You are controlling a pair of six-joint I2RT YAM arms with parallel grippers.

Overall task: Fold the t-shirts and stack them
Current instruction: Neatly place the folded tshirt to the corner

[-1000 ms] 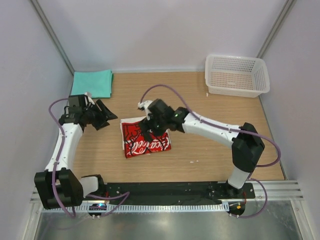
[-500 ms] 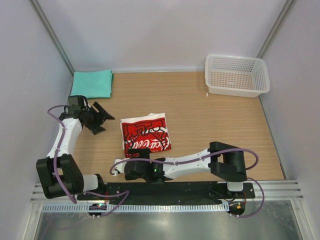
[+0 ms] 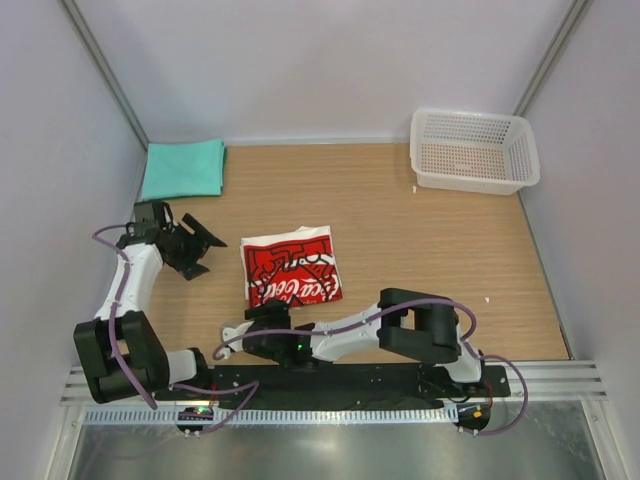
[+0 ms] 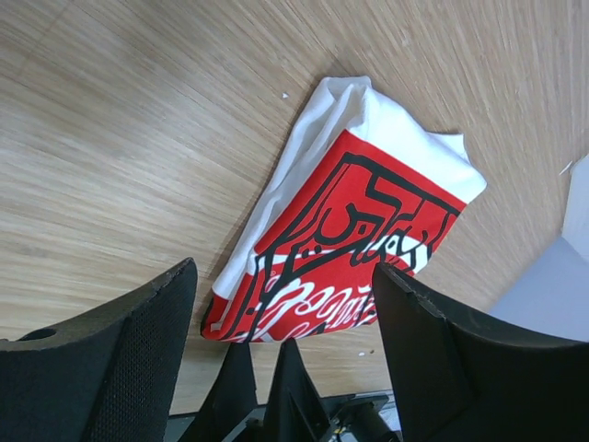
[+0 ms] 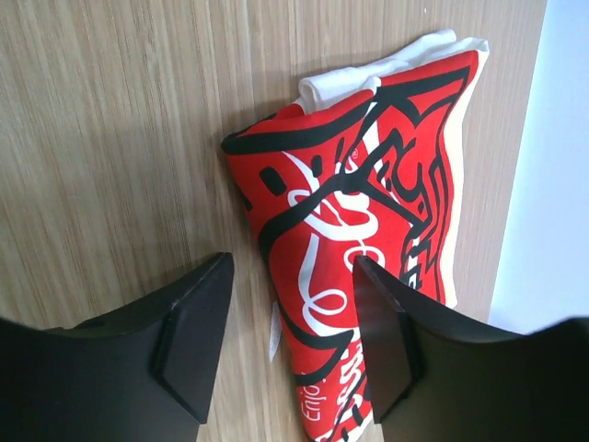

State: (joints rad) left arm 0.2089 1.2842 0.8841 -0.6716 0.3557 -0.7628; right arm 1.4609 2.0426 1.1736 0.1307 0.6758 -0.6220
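A mesh basket (image 3: 475, 150) stood in the bench's (image 3: 420, 250) far right corner and the teal t-shirt (image 3: 183, 167) lay folded far left. The red-print t-shirt (image 3: 291, 266) lay folded mid-bench. The left hand (image 3: 203, 254) and right hand (image 5: 293, 267) were near it, both spread and holding nothing.

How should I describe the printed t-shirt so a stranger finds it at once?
On the wooden table, near its middle, lies a folded white t-shirt. Its red print with white lettering sets it apart from the plain teal t-shirt at the far left corner.

Lettering of the white t-shirt (image 5: 317, 207) partly behind right gripper (image 5: 293, 276).
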